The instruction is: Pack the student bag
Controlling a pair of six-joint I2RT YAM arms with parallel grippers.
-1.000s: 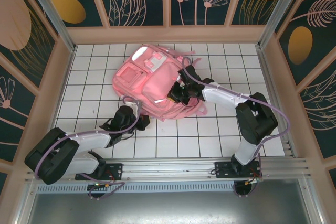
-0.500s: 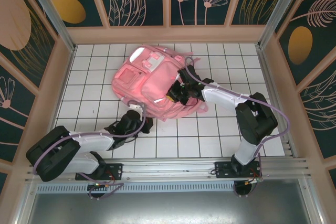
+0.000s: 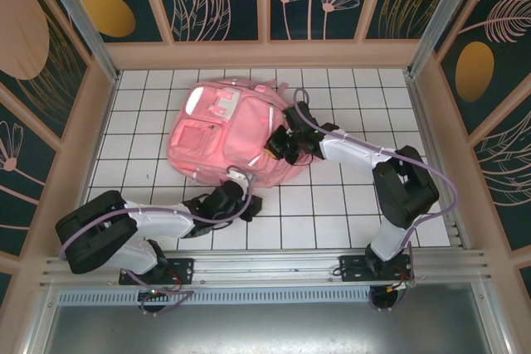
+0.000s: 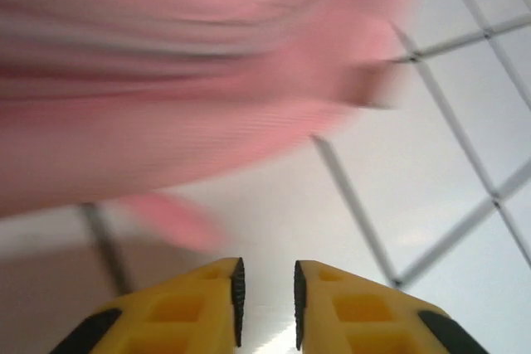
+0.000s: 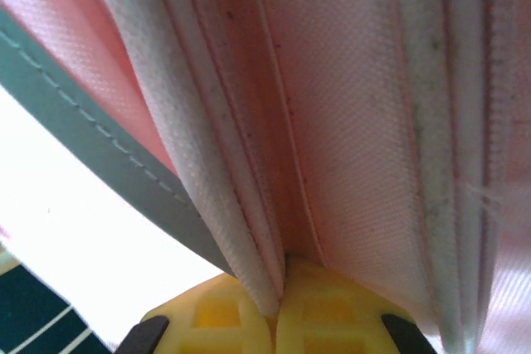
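The white tiled table (image 3: 348,205) carries the student bag (image 3: 224,130), lying flat. The right gripper (image 5: 278,292) is at the bag's right side, fingers clamped together on a fold of its pink fabric. The left gripper (image 4: 265,304) sits just beside the bag's near edge, fingers slightly apart, nothing between them.

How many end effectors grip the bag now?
1. The right end effector is shut on the student bag; the left end effector is open, empty, by its near edge.
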